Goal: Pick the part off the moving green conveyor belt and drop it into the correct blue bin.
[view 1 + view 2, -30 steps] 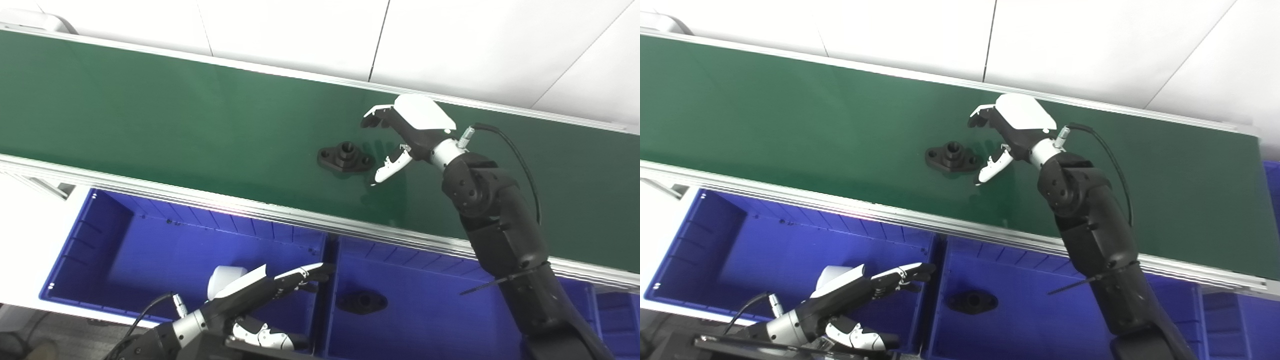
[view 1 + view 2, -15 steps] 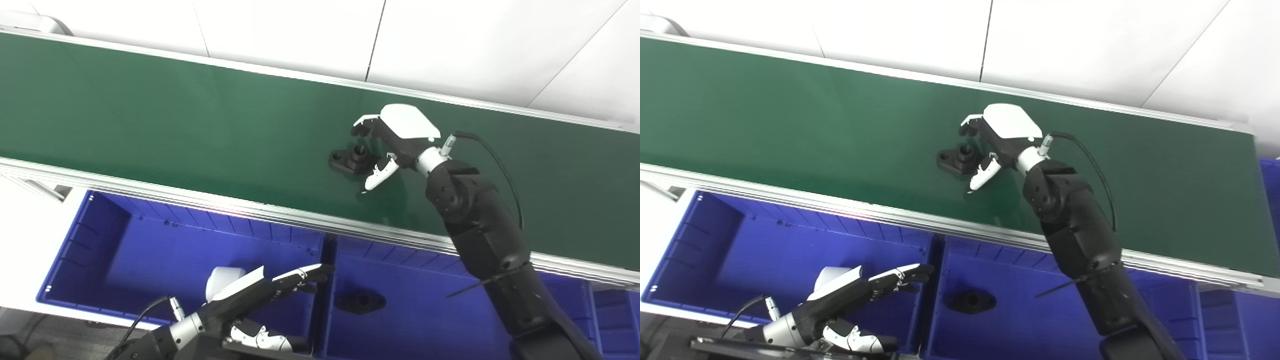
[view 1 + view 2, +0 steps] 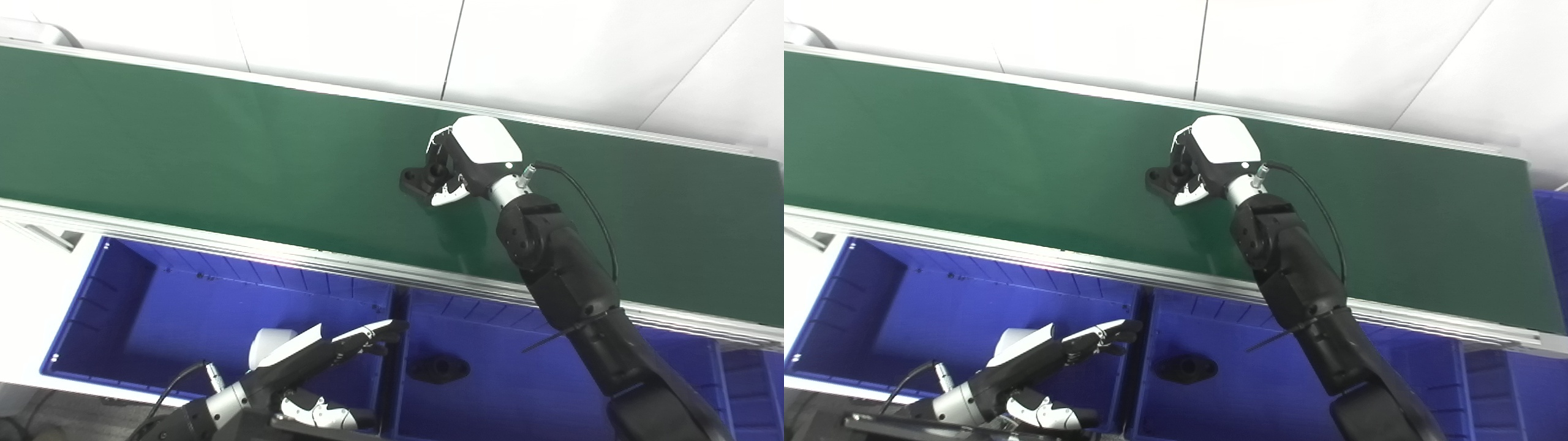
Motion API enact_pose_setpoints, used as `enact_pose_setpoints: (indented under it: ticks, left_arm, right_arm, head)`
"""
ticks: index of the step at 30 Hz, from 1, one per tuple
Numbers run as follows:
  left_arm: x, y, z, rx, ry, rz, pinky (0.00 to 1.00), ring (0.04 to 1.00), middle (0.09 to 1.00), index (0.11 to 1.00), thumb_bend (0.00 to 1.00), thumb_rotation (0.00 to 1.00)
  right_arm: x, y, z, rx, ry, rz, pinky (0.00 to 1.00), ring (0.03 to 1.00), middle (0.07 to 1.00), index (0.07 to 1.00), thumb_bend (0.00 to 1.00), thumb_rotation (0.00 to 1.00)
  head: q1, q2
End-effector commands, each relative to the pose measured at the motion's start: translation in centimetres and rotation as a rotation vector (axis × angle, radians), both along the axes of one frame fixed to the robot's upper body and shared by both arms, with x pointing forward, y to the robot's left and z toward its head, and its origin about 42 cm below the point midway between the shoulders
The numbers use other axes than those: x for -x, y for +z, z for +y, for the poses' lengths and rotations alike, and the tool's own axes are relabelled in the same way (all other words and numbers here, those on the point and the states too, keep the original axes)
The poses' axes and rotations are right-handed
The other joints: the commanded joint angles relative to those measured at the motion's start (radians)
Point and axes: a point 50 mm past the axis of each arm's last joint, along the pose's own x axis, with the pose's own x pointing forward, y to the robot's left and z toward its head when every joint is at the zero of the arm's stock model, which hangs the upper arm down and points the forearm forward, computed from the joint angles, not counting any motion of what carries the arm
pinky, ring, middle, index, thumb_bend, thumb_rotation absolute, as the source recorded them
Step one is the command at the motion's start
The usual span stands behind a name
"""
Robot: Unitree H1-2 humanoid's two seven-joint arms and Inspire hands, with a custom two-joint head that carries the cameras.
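Out on the green belt [image 3: 245, 153], right hand [image 3: 468, 156] curled over a black part [image 3: 419, 179]. White-tipped fingers [image 3: 438, 136] hooked over the far side of the part, thumb [image 3: 449, 196] pressed in from the near side, pinching it between them. Part sitting on the belt surface or barely off it; cannot tell which. One flat ear of the part sticking out to the left of the hand, with a small hole in it. Black right arm [image 3: 569, 288] reaching up from the lower right corner, crossing the belt's near metal rail [image 3: 245, 248].

Below the rail, two blue bins side by side. Left bin [image 3: 153, 306] under the left hand [image 3: 306, 355]; hand hovering low over that bin's right end, holding nothing, fingers [image 3: 373, 331] stretched out straight and slightly apart, tips reaching the wall between the bins. Right bin [image 3: 508, 392] holding one other black part [image 3: 439, 369], lying flat on its floor near the left wall, same two-eared shape. White wall panels [image 3: 343, 37] beyond the belt.
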Motion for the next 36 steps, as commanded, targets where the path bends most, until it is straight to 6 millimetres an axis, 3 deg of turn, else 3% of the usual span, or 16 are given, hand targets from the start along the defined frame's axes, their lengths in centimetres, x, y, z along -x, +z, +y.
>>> enact_pose_setpoints:
  ticks: [1,7,18,27,36]
  left_arm:
    - [0.1,0.4,0.4,0.019,0.003,-0.027,0.89,0.945,0.977,0.954,0.35,0.43]
    - [-0.2,0.4,0.5,0.022,0.004,-0.024,0.88,0.943,0.974,0.950,0.35,0.41]
    - [-0.5,0.6,0.6,0.017,-0.001,-0.023,0.89,0.943,0.975,0.949,0.36,0.39]
    - [-0.6,0.5,0.7,0.014,-0.003,-0.022,0.88,0.944,0.975,0.951,0.34,0.38]
    - [-0.9,0.1,0.8,0.033,-0.006,-0.028,0.89,0.950,0.975,0.952,0.34,0.39]
  right_arm:
    - [0.6,-0.6,-0.1,-0.004,0.044,0.008,0.38,0.400,0.537,0.502,0.51,0.00]
    - [0.4,1.1,-0.3,-0.028,0.035,0.003,0.30,0.438,0.571,0.517,0.49,0.00]
    - [-0.1,3.1,-1.2,-0.028,0.025,0.018,0.29,0.435,0.560,0.521,0.49,0.00]
    - [1.0,5.4,-2.7,-0.076,0.005,0.001,0.30,0.425,0.548,0.514,0.49,0.00]
    - [1.6,6.4,-3.7,-0.113,-0.032,0.008,0.30,0.421,0.534,0.541,0.49,0.00]
  head:
    - [0.000,0.000]
    - [-0.009,-0.001]
    - [-0.016,-0.002]
    - [-0.023,0.004]
    - [-0.031,0.008]
